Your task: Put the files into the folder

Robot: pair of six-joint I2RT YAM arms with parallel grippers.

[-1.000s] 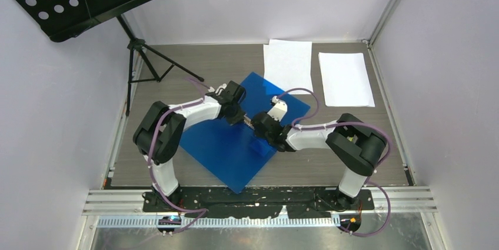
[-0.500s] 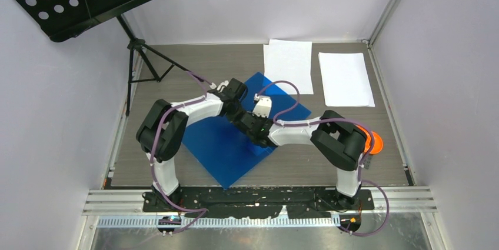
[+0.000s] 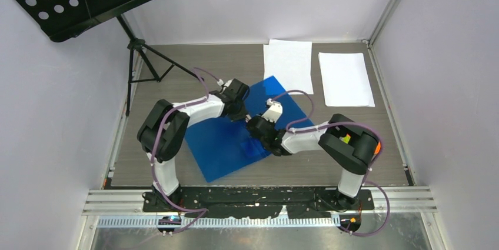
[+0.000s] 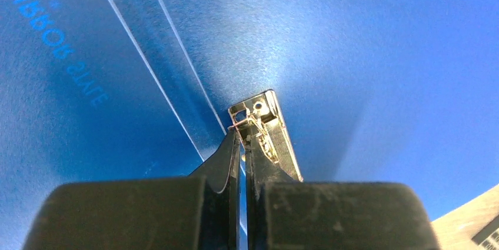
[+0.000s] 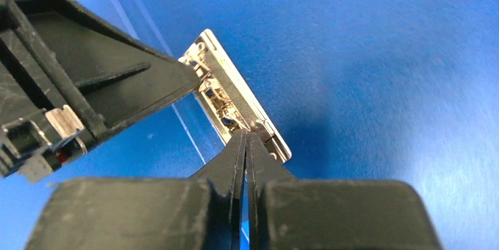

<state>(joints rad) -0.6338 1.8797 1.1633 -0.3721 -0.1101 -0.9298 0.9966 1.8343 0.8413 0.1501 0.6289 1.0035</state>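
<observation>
Folder (image 3: 226,144) lies open and skewed on the counter (image 3: 306,167), blue inside face up, both arms reaching in over it. Left end effector (image 4: 242,138) is clenched, tips right at one end of the metal clip (image 4: 281,138), against its wire. Right end effector (image 5: 246,138) is clenched too, touching the clip's other end. Whether either pinches the wire, I cannot tell. Files (image 3: 288,65) sit at the far edge, a second sheet (image 3: 345,78) beside them.

Blue folder (image 3: 223,144), white files (image 3: 288,65) (silver clip (image 5: 235,94)).
</observation>
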